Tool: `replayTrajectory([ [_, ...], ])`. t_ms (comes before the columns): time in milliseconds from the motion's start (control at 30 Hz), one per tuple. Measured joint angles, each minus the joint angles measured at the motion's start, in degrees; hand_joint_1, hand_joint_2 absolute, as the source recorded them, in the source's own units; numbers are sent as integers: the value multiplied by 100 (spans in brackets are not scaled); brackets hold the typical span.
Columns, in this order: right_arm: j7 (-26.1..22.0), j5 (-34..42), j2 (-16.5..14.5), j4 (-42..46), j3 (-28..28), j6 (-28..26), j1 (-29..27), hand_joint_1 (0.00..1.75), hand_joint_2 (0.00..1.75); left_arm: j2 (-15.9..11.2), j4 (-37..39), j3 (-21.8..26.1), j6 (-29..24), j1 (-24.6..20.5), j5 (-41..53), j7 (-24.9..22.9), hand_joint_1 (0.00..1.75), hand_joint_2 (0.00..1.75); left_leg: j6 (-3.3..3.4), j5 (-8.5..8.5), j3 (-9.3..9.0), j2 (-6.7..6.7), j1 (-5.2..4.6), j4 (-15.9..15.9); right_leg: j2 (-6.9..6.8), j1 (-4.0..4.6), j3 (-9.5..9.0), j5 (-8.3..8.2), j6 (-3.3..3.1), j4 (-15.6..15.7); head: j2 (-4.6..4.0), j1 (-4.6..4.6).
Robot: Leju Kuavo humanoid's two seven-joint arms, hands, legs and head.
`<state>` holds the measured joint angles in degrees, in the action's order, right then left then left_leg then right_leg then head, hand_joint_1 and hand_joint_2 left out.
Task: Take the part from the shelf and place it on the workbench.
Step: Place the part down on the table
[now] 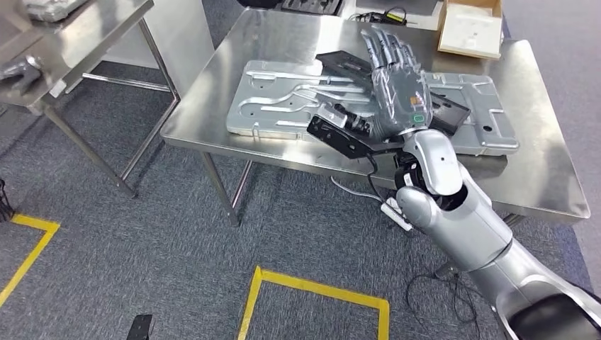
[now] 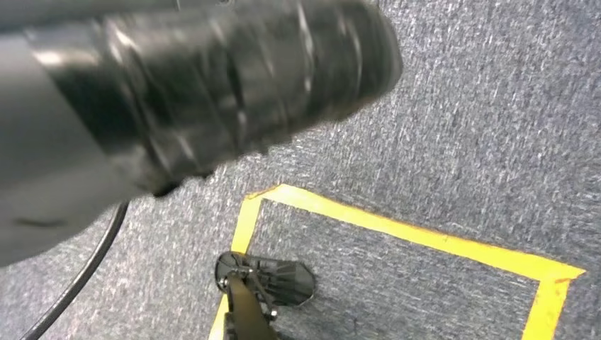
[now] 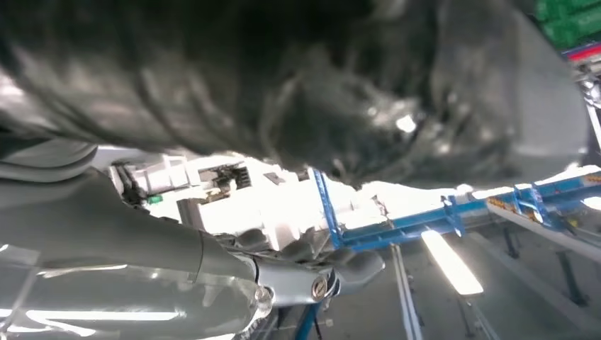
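Part, the big stamped metal panel, lies flat on the workbench, and we see our right hand above it, fingers stretched out, holding nothing. If we lift away carelessly, we judge the thumb could catch the panel and drag it toward the near edge. Our left hand is a dark blur over the carpet, so we cannot tell how it is set.

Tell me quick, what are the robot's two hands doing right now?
Right hand: fingers stretched out flat over the metal part on the workbench, gripping nothing, so open.
Left hand: blurred dark fingers above the carpet; cannot be told.
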<state>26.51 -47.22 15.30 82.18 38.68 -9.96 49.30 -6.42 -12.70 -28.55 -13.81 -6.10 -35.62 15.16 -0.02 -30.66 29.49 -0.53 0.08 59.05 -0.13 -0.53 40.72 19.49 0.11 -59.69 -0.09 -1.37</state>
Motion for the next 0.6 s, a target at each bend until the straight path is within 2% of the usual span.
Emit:
replayTrajectory([
  [67, -3, 27, 8, 3, 1, -39, 24, 0, 0, -7, 0, 0, 1, 4, -4, -1, 0, 0, 86, 81, 48, 18, -5, -62, 6, -6, -1, -91, 67, 48, 0, -6],
  [100, -4, 32, 18, 2, 0, -50, 34, 0, 0, -9, 0, 0, 2, 4, -6, -1, 0, 0, 131, 147, 79, 33, 3, -80, 10, -9, 26, -28, 95, 16, 0, -9],
  [133, -4, 34, 29, 1, -1, -56, 41, 0, 0, -9, 0, 0, 3, 3, -9, -1, 0, 0, 182, 227, 127, 50, 15, -101, 14, -9, 79, 153, 114, -114, 0, 0],
  [167, -4, 36, 40, -1, -1, -60, 47, 0, 0, -10, 0, 0, 4, 1, -10, -1, 0, 0, 226, 308, 189, 67, 24, -114, 15, -13, 156, 446, 128, -372, 0, 10],
  [200, -6, 36, 46, -1, -1, -62, 52, 0, 0, -10, 0, 0, 4, 0, -11, -2, 0, 0, 257, 381, 270, 74, 18, -115, 15, -11, 245, 773, 138, -728, 0, 22],
  [233, -7, 36, 49, -2, 0, -64, 54, 0, 0, -10, 0, 0, 4, 0, -12, -2, 0, 0, 277, 454, 362, 82, 13, -110, 15, -11, 322, 1027, 146, -1127, 0, 32],
  [267, -8, 36, 52, -2, 1, -64, 52, 0, 0, -11, 0, 0, 4, 3, -12, -2, 0, 0, 282, 523, 457, 86, 5, -104, 15, -11, 356, 1146, 155, -1459, 0, 37],
  [300, -8, 36, 56, -3, 1, -64, 49, 0, 0, -11, 0, 0, 5, 5, -12, -2, 0, 0, 279, 588, 550, 89, -2, -96, 15, -11, 324, 1125, 156, -1640, 0, 37],
  [333, -8, 36, 59, -3, 1, -64, 47, 0, 0, -11, 0, 0, 5, 7, -12, -2, 0, 0, 272, 651, 643, 89, -9, -85, 15, -9, 202, 1009, 148, -1635, 0, 38],
  [367, -8, 36, 62, -3, 0, -64, 48, 0, 0, -11, 0, 0, 5, 7, -12, -2, 0, 0, 260, 711, 728, 88, -15, -72, 16, -4, -32, 877, 128, -1419, 0, 38],
  [400, -8, 36, 64, -1, 0, -65, 55, 0, 0, -11, 0, 0, 5, 8, -12, -2, 0, 0, 244, 764, 802, 87, -21, -54, 16, 5, -359, 818, 94, -1048, 0, 37],
  [433, -9, 36, 65, 7, -1, -67, 66, 0, 0, -11, 0, 0, 4, 7, -12, -2, 0, 0, 222, 812, 861, 85, -30, -34, 15, 22, -700, 848, 63, -595, 0, 34],
  [467, -9, 36, 66, 17, -1, -70, 78, 0, 0, -11, 0, 0, 5, 7, -12, -2, 0, 0, 195, 865, 900, 84, -35, -25, 13, 40, -961, 909, 41, -223, 0, 31],
  [500, -10, 36, 66, 28, 0, -74, 90, 0, 0, -11, 0, 0, 5, 8, -12, -2, 0, 0, 166, 917, 921, 85, -33, -29, 11, 64, -1110, 976, 23, 23, 0, 34],
  [533, -10, 36, 66, 36, -1, -76, 97, 0, 0, -11, 0, 0, 6, 9, -12, -2, 0, 0, 133, 978, 933, 85, -28, -47, 8, 82, -1144, 981, 9, 145, 0, 36],
  [567, -10, 36, 65, 38, 0, -77, 99, 0, 0, -14, 1, 1, 7, 14, -12, -2, 0, 0, 100, 1028, 947, 79, -21, -69, -1, 72, -1105, 921, -15, 172, 0, 43],
  [600, -10, 36, 64, 37, 0, -77, 100, 0, 0, -14, 1, 1, 7, 21, -12, -2, 0, 0, 67, 996, 981, 68, -11, -50, -13, 60, -1068, 851, -48, 205, 0, 46],
])
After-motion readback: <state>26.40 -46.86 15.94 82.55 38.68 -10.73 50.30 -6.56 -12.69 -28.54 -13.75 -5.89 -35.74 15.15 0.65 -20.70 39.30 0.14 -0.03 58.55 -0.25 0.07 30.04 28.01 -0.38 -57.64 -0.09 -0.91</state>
